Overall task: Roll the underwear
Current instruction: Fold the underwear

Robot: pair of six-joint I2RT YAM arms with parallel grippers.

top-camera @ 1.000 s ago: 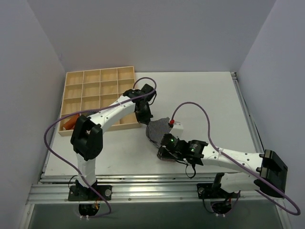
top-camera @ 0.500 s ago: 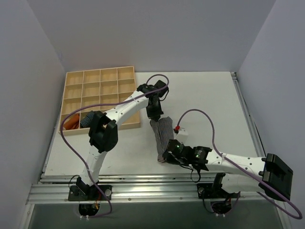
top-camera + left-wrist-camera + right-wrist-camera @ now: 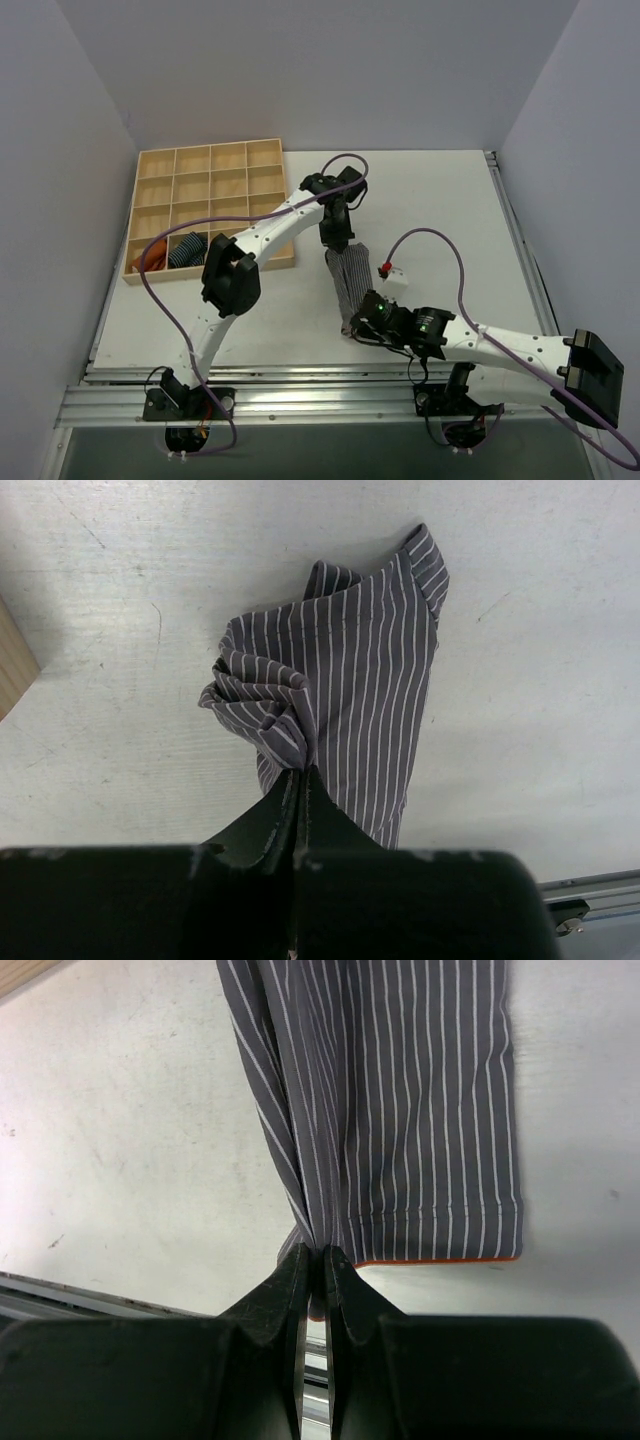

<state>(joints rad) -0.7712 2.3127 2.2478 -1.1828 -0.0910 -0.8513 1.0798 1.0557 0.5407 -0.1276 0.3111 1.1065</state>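
**Left pincer** (image 3: 334,238) (image 3: 300,777): jaws pressed together with no gap, a bunched fold of the underwear (image 3: 349,276) (image 3: 345,680) (image 3: 410,1110) nipped between the tips. In the left wrist view the cloth spreads away from the tips over the white table (image 3: 450,200). It is crumpled into a knot just left of them in that view and lies flatter to their right.

**Right pincer** (image 3: 360,322) (image 3: 322,1257): jaws all but closed, with a thin gathered pleat of the same garment caught between them (only a sliver of space shows lower down between the fingers). Beyond these tips the cloth runs out as a flat band, grey with fine white stripes. Its hem, just right of the tips, is edged with a thin orange line.

**From above:** the garment is a narrow strip stretched between the two pincers, one end at each.

**Hard to make out:**
- Overhead, both sets of fingertips are covered by their own wrists.
- The far end of the band is cut off by the top edge of the right wrist view.
- A wooden tray (image 3: 208,147) (image 3: 12,670) shows only as a corner at the left edge of the left wrist view.
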